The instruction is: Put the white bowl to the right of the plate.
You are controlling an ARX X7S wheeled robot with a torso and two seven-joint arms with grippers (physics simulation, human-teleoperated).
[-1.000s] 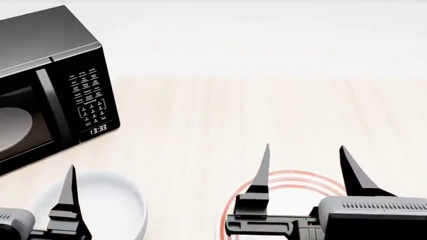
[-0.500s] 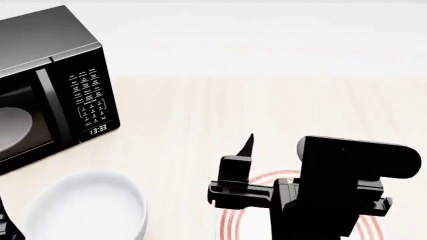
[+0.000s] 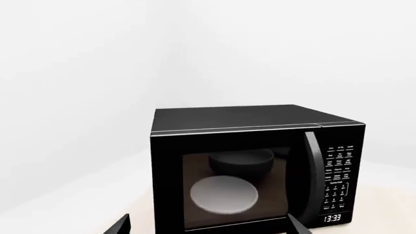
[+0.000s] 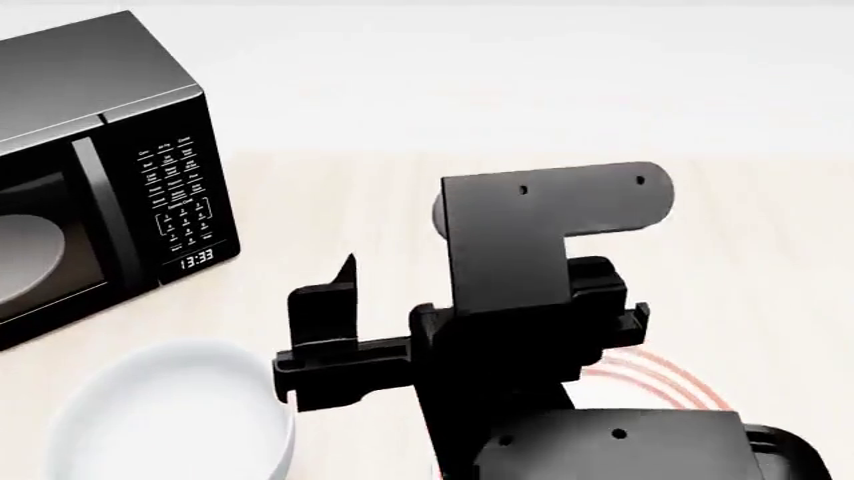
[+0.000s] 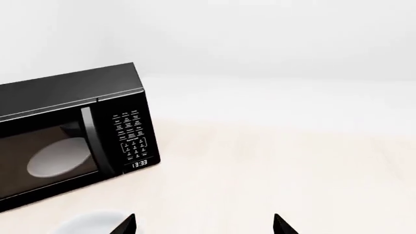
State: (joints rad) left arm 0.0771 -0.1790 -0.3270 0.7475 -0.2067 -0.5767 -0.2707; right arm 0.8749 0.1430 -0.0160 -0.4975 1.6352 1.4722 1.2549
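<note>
The black microwave (image 4: 94,160) fills the head view's upper left. The right gripper (image 4: 400,350), spread wide and empty, hangs mid-frame over the plate (image 4: 661,375). The white bowl (image 4: 174,420) sits lower left; a careless sideways reach could knock it away.

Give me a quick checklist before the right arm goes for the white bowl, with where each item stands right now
1. White bowl upright on the table, nothing in it: ok.
2. Right gripper open, fingertips well apart in its wrist view: ok.
3. Right gripper over the bowl: not ok; it sits beside the bowl's right edge, with one finger near the rim.
4. Spot to the right of the plate free: cannot tell; the arm hides most of it.
5. Left gripper out of the way: ok; open, facing the microwave, absent from the head view.
</note>
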